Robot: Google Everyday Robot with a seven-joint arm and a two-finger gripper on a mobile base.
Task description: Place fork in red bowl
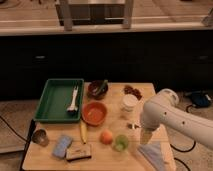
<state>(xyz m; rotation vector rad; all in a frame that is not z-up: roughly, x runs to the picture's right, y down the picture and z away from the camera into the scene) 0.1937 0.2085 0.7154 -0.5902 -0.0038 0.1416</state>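
Note:
The red bowl [94, 113] is a shallow orange-red bowl on the wooden table [50, 160], just right of the green tray. A small thin pale thing [132, 126], apparently the fork, lies on the table below the white cup, right of the bowl. My white arm [167, 115] reaches in from the right. My gripper [145, 135] hangs at its end, low over the table, just right of that small thing and right of the green cup. The arm hides most of the gripper.
A green tray [55, 102] holds a white plastic utensil [74, 98]. Around the bowl are a dark brown bowl [97, 88], a white cup [130, 103], a banana [83, 131], an orange fruit [106, 136], a green cup [120, 143], a metal cup [39, 137], a blue sponge [62, 145] and a cloth [152, 156].

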